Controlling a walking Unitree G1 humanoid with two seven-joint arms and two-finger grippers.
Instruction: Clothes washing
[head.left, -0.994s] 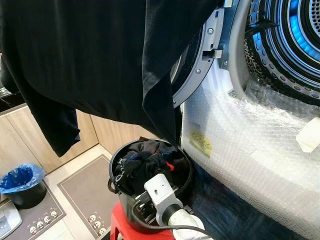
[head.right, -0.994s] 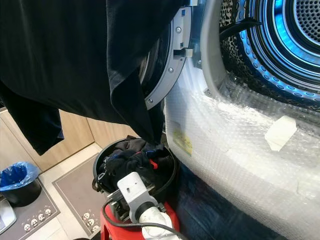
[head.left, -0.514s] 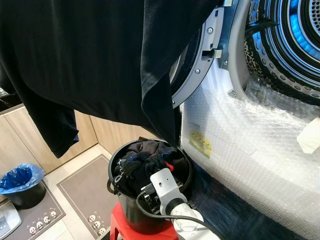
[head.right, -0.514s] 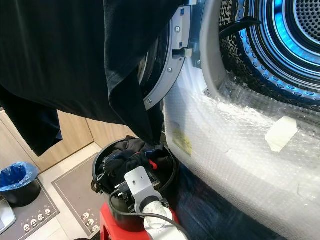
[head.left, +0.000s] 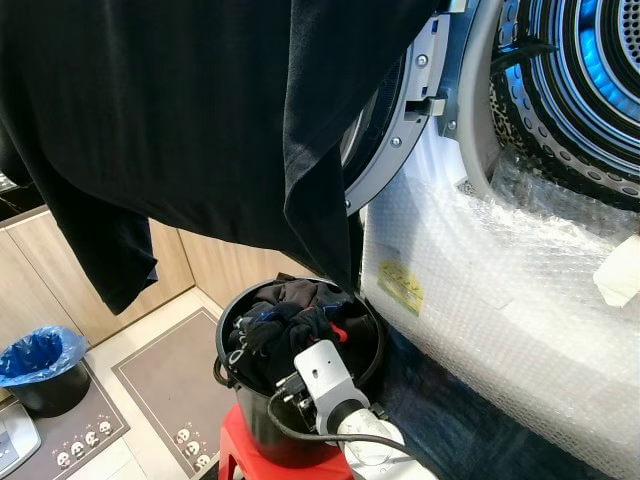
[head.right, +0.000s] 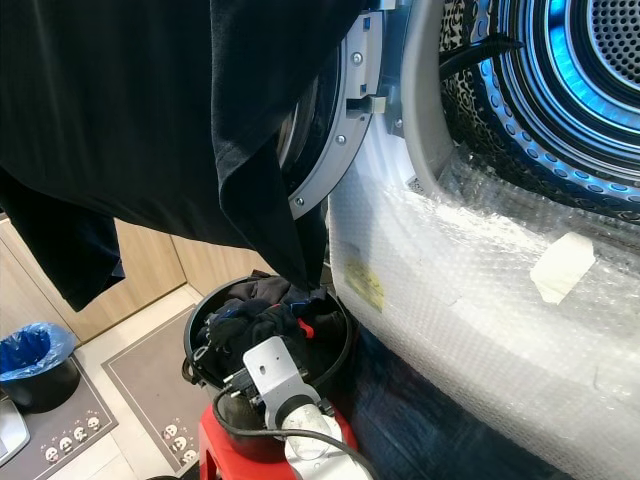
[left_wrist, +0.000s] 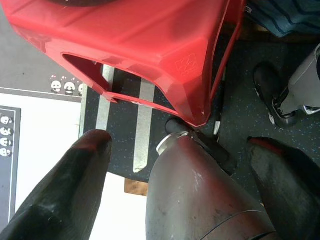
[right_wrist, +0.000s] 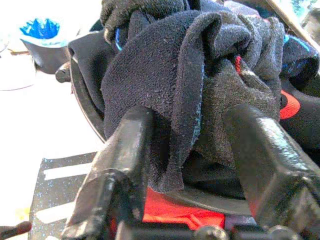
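My right gripper (right_wrist: 192, 165) sits spread apart at the near rim of the black bucket (head.left: 250, 420), fingers straddling a dark towel (right_wrist: 165, 85) heaped on the clothes. My left gripper (left_wrist: 182, 165) hangs released beside the red stool (left_wrist: 150, 55). Farther up, a black garment (head.left: 200, 110) drapes downward, screening the washer door (head.left: 400, 130); the drum (head.right: 570, 90) lies far right.

Pale tile floor (head.left: 160, 325), grey patterned mat (head.left: 170, 385) on it, red plastic stool (left_wrist: 150, 50) on a dark speckled mat (left_wrist: 240, 115), black bucket (head.left: 255, 420) on the stool, small bin with blue liner (head.left: 40, 365) to the left
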